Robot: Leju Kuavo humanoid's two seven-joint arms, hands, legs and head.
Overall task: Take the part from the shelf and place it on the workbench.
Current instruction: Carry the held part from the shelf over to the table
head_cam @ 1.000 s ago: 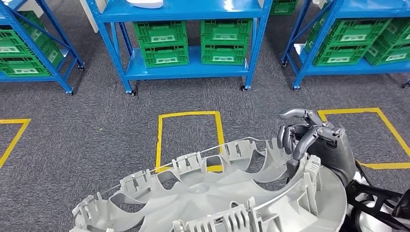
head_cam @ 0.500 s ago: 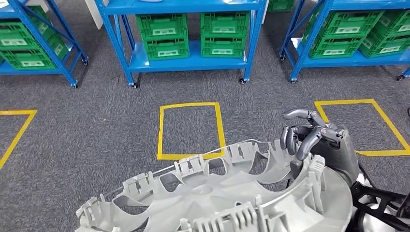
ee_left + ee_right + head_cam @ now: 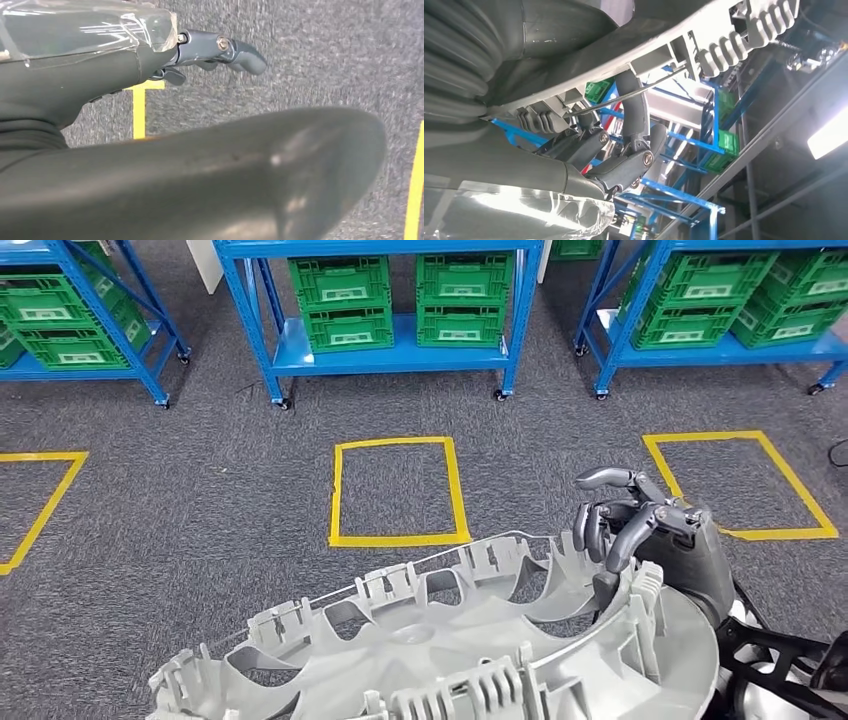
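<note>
The part (image 3: 450, 640) is a large pale-grey round wheel cover with ribbed clips around its rim, carried low in the head view and tilted. My right hand (image 3: 650, 530) grips its right rim, with dark fingers curled over the edge. In the right wrist view those fingers (image 3: 634, 125) hook around the rim (image 3: 704, 45) and its thin wire ring. In the left wrist view my left hand (image 3: 150, 55) is over grey carpet, one dark finger (image 3: 235, 50) reaching out past the thick thumb. It holds nothing.
Blue wheeled shelves (image 3: 390, 355) with green crates (image 3: 345, 300) stand across the far side. Yellow tape rectangles (image 3: 398, 490) (image 3: 740, 485) mark the grey carpet between me and the shelves, and another tape corner (image 3: 40, 500) lies at the left.
The whole scene has shifted: the shelves and tape squares sit higher and farther in the picture, so the camera has moved. The part and my right hand keep their place relative to me.
</note>
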